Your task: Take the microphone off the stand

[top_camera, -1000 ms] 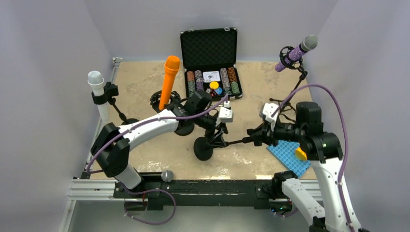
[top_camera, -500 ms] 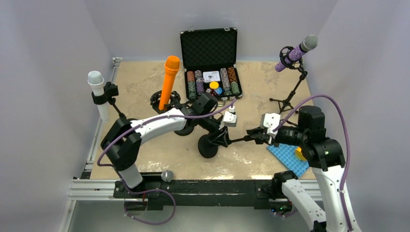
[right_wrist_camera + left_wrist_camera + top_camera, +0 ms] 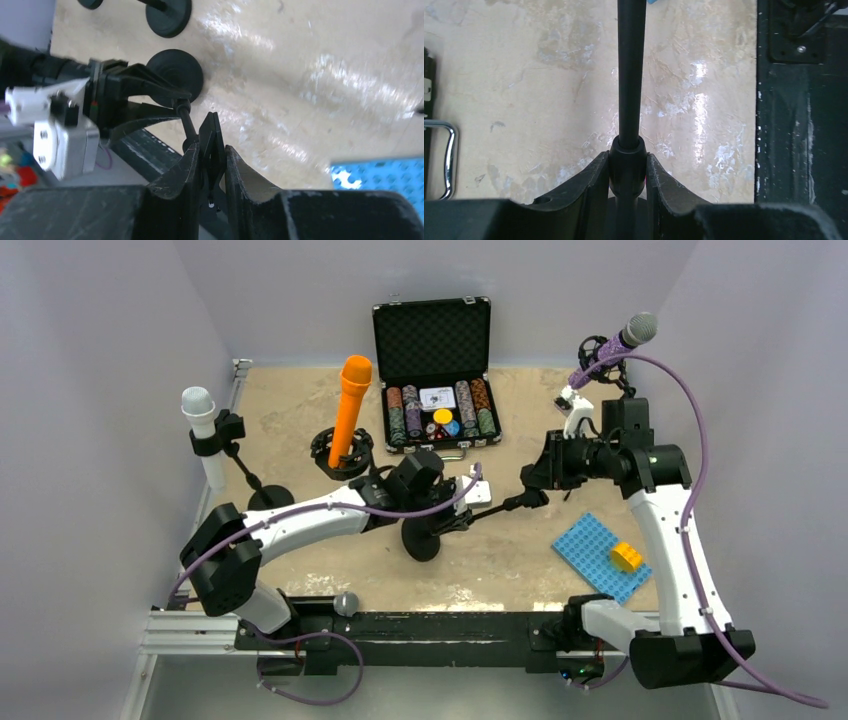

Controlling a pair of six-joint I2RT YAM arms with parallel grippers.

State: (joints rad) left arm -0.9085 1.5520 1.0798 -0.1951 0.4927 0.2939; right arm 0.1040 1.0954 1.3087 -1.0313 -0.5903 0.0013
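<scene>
We hold the stand (image 3: 495, 510) slanted left-to-right: left end effector (image 3: 626, 160) clamped low on it, right end effector (image 3: 212, 149) clamped on its right-hand tip.

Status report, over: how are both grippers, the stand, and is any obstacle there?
Left gripper shut on stand pole. Right gripper shut on clip at pole's far end. Clip looks empty. No obstacle seen around the stand.

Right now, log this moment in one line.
left gripper: shut on stand pole | right gripper: shut on stand clip | pole: tilted, spanning both grippers
</scene>
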